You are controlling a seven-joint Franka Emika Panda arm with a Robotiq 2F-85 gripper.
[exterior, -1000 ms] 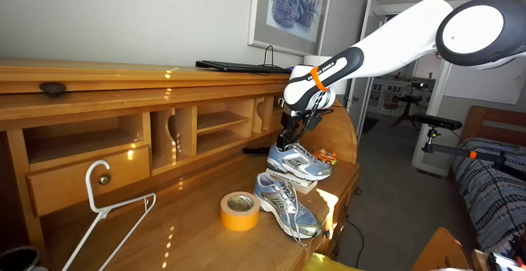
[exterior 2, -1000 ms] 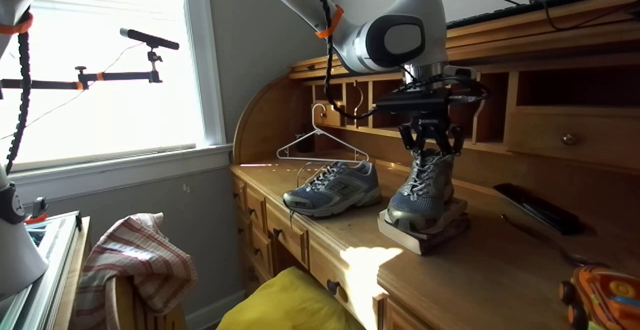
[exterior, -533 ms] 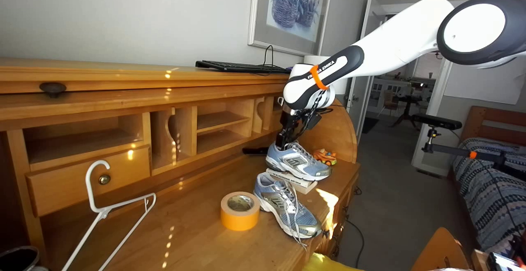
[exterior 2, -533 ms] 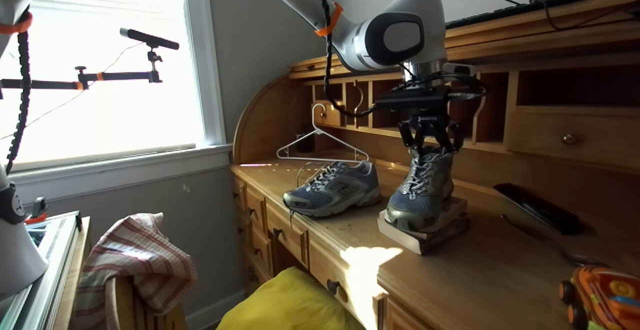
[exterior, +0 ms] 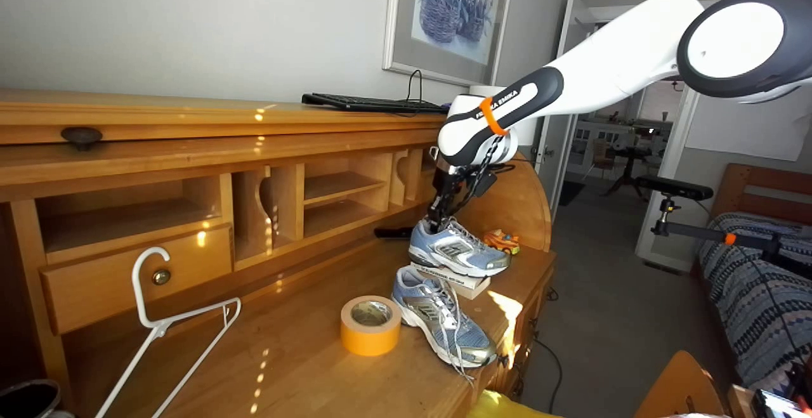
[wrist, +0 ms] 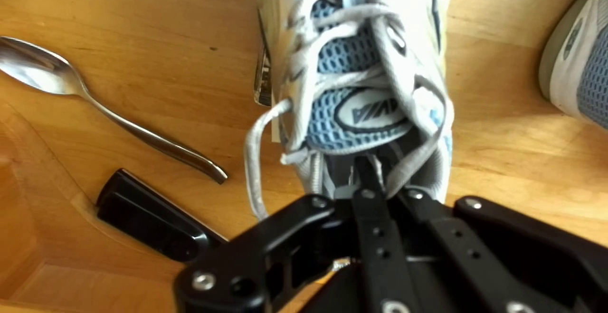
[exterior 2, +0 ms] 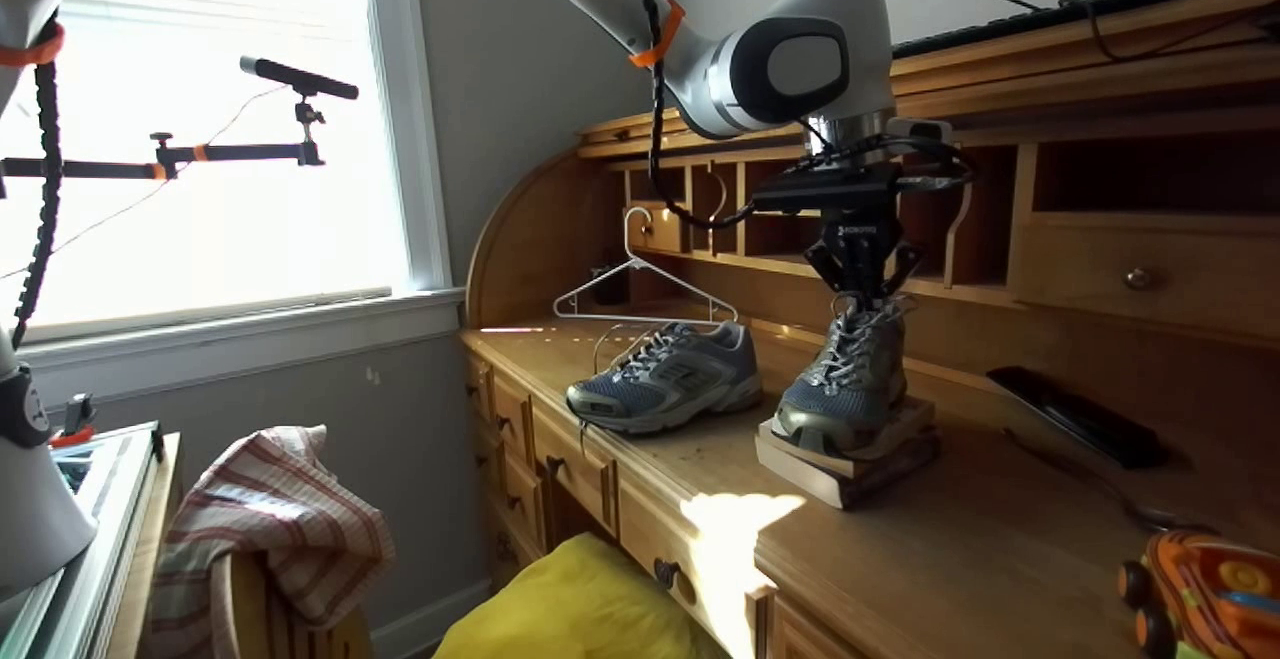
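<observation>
One blue-grey shoe [exterior: 460,250] is placed directly beneath the end effector [exterior 2: 870,287], over a book [exterior: 453,281] on the table [exterior: 304,354]. Its long axis is set crosswise to the line between the fingers [wrist: 373,218], with the toe directed away. These are close-set and sunk in the collar; with tips hidden, whether anything is gripped cannot be told. A second shoe [exterior 2: 675,379] is seen to one side.

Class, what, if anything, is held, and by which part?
Can't tell: the gripper is at the opening of the shoe on the books; any grip is hidden.
</observation>
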